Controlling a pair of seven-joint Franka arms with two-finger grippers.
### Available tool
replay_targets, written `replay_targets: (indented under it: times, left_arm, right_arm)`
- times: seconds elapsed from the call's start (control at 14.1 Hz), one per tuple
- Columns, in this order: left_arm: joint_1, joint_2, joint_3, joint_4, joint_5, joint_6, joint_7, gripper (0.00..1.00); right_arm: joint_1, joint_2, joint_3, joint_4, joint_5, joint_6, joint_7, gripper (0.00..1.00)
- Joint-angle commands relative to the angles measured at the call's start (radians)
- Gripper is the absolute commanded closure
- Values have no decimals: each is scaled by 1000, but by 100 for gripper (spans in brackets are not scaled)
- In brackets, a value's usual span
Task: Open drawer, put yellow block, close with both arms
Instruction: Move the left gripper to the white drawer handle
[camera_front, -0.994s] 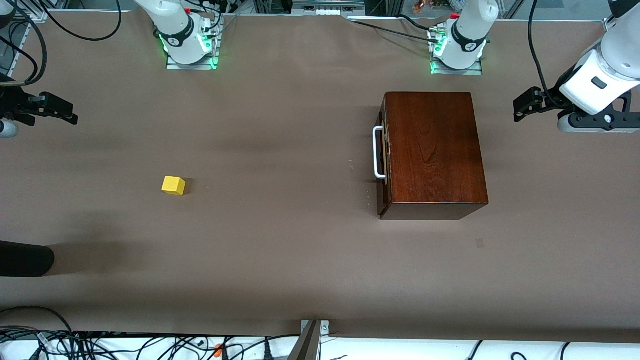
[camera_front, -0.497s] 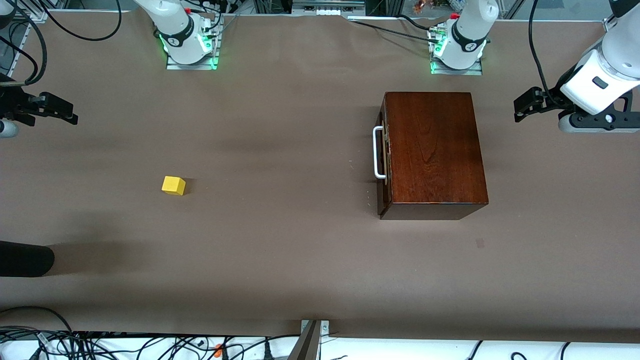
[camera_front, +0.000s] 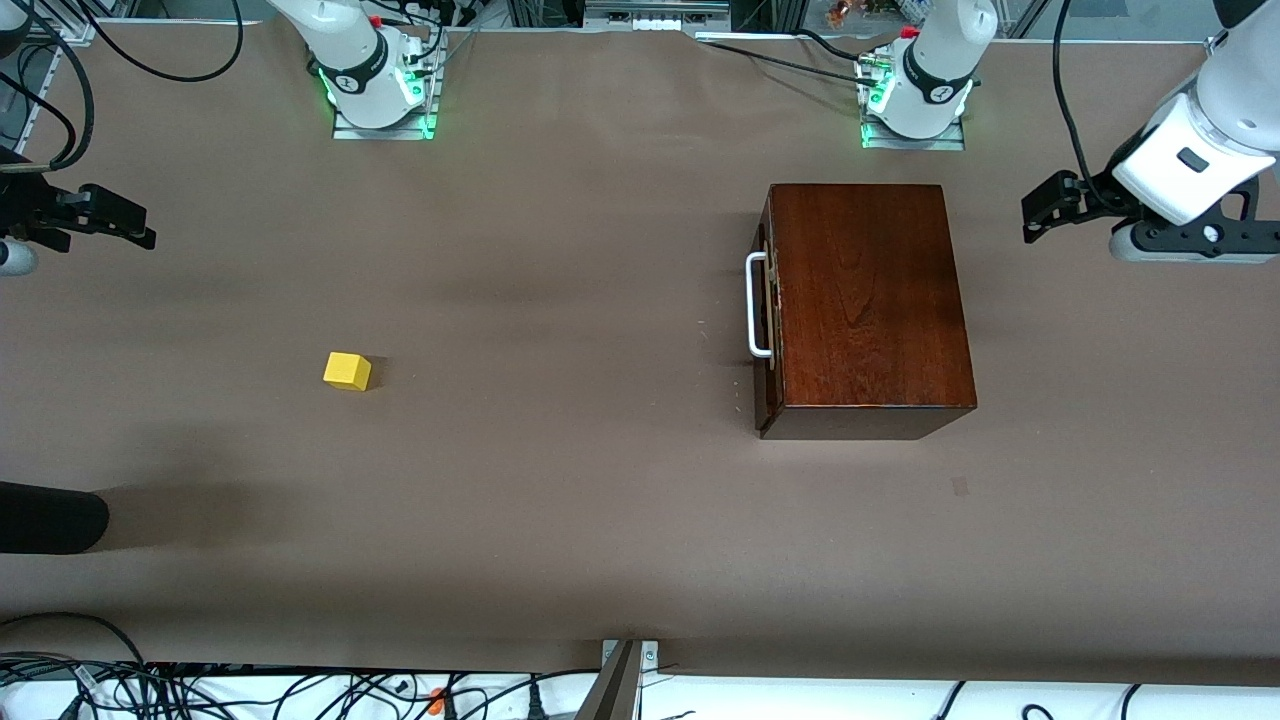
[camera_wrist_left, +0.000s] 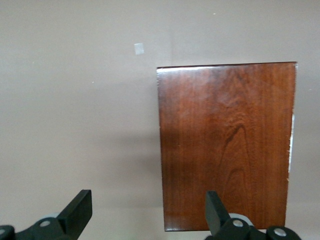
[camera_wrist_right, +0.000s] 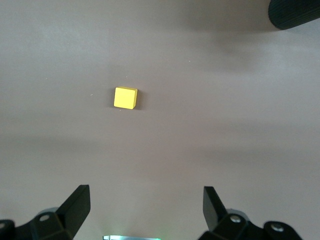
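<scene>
1. The drawer (camera_front: 768, 330) sits fully shut in its dark wooden box (camera_front: 865, 300), its reddish-brown front flush with the box's edge and its white bar handle (camera_front: 755, 305) facing the right arm's end of the desk.
2. The box stands on the brown desk (camera_front: 600, 520) toward the left arm's end, close in front of the left arm's green-lit base (camera_front: 915, 110). In the left wrist view its glossy top (camera_wrist_left: 225, 145) fills much of the frame.
3. The yellow block (camera_front: 347, 371) lies alone on the bare desk toward the right arm's end, well apart from the box and nearer to the front camera than the right arm's base (camera_front: 380, 95). The right wrist view shows it from above (camera_wrist_right: 125, 97), resting flat with nothing touching it.
4. The left tool (camera_front: 1040, 205) hangs in the air over the left arm's end of the desk, beside the box and not touching it. Its two black fingers (camera_wrist_left: 77, 212) stand wide apart and hold nothing.
5. The right tool (camera_front: 125, 222) hangs over the desk's edge at the right arm's end, well apart from the block. Its fingers (camera_wrist_right: 77, 202) are likewise spread wide and empty.
6. A dark rounded object (camera_front: 50, 517) juts in at the frame's edge at the right arm's end, nearer to the front camera than the block.
7. Cables (camera_front: 200, 690) lie tangled along the desk's near edge.
</scene>
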Motion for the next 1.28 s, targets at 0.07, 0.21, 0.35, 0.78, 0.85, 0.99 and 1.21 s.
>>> replay_targets:
  times: [0.07, 0.21, 0.35, 0.78, 0.85, 0.99, 1.21]
  left_arm:
    - [-6, 22, -132, 28, -14, -11, -161, 0]
    - [-12, 45, -227, 31, -8, -4, -271, 0]
    - [-25, 100, -339, 81, 46, -3, -385, 0]
    - [-280, 370, -431, 154, 260, 22, -753, 0]
    - [-309, 404, -431, 155, 280, 45, -796, 0]
    - [-315, 447, -430, 145, 305, 114, -810, 0]
    - [-312, 520, -427, 140, 351, 162, -798, 0]
  right_arm:
    - [-13, 1, 6, 9, 17, -12, -14, 0]
    - [-13, 1, 6, 9, 17, -12, -14, 0]
    - [-13, 1, 6, 9, 17, -13, -14, 0]
    - [-13, 1, 6, 9, 17, -14, -14, 0]
    - [-13, 1, 6, 9, 17, -14, -14, 0]
    - [-13, 1, 6, 9, 17, -14, -14, 0]
    - [-13, 1, 6, 9, 17, -14, -14, 0]
